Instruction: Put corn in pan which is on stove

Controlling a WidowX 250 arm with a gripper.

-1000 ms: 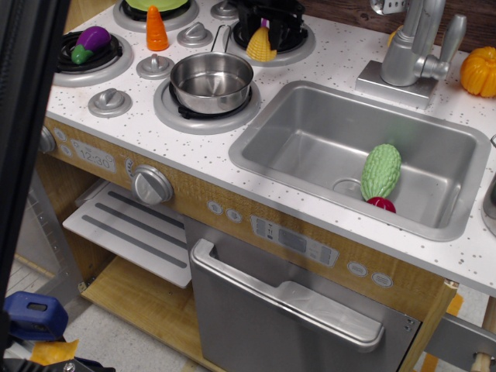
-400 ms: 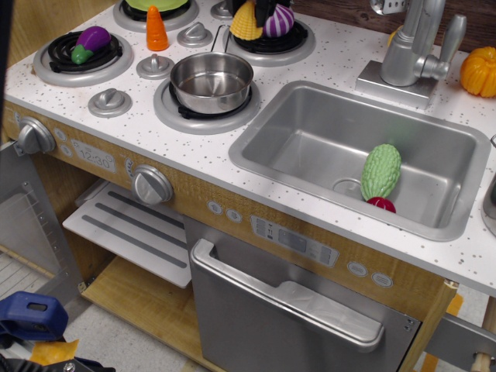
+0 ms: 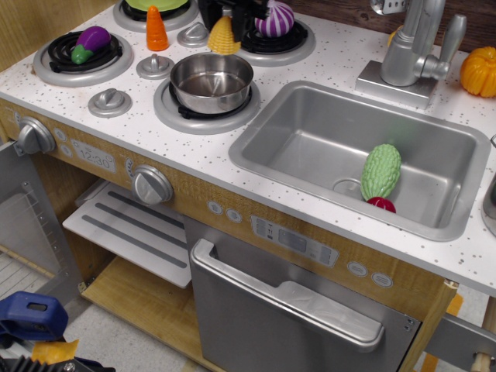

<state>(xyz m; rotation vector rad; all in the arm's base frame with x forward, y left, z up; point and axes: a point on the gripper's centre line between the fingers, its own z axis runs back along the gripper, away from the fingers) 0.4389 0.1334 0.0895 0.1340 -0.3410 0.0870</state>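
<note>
Starting nearest the camera, the oven door [image 3: 294, 310] and the knobs [image 3: 151, 186] line the front of the toy kitchen below the white speckled surface [image 3: 209, 151]. At 3 o'clock the sink [image 3: 310, 139] holds a green vegetable [image 3: 381, 172] and something red beneath it. Just left of the sink, the stove [image 3: 124, 85] carries the pan [image 3: 211, 81] on its front burner; the pan sits upright and looks empty, its handle pointing toward 12 o'clock. Farther back, an eggplant [image 3: 91, 41] lies on the burner at 10 o'clock, and a carrot [image 3: 157, 29] stands near 11 o'clock.

At the far edge, near 12 o'clock, the corn [image 3: 222, 36] hangs under the dark gripper [image 3: 232, 12], which appears closed on its top, though most of the gripper is cut off by the frame. A second ago the corn rested on the back right burner; it has since been lifted and carried left, toward 9 o'clock, and a purple striped vegetable [image 3: 275, 18] now shows on that burner instead. The corn now hovers just behind the pan's far rim, not yet over its opening.

That suggests the grasp has worked and the transport is well along. What likely remains is a short move toward 6 o'clock to centre the corn over the pan, then a release. The handle lies close to the path, so it could be knocked.
</note>
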